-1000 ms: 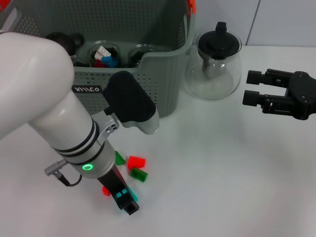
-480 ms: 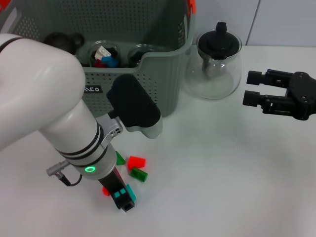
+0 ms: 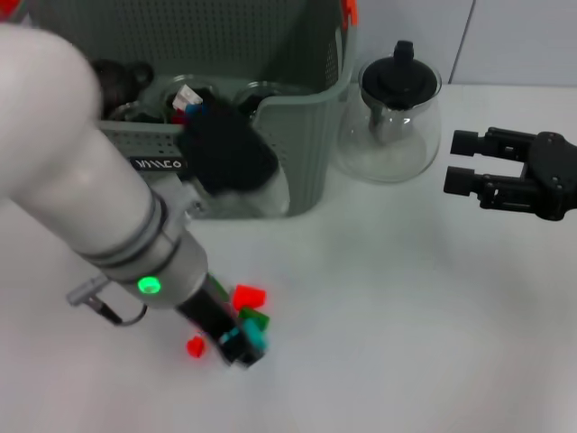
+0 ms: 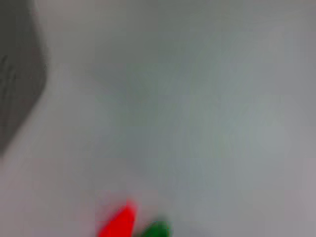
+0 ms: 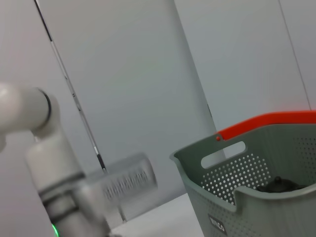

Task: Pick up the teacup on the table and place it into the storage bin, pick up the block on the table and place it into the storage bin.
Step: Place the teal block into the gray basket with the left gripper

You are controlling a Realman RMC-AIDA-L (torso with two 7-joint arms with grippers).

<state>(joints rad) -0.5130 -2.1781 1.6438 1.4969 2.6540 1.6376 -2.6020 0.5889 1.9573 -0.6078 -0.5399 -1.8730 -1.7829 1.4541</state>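
My left claw [image 3: 242, 348] has swung in over the green block [image 3: 255, 319], gripping a teal block; my right claw [image 3: 462, 160] hangs apart, parked.

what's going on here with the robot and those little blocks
The left gripper is lifting a teal block off the table from among small red and green blocks, in front of the storage bin, which already holds several items. The right gripper hangs open beside the glass teapot, holding nothing.
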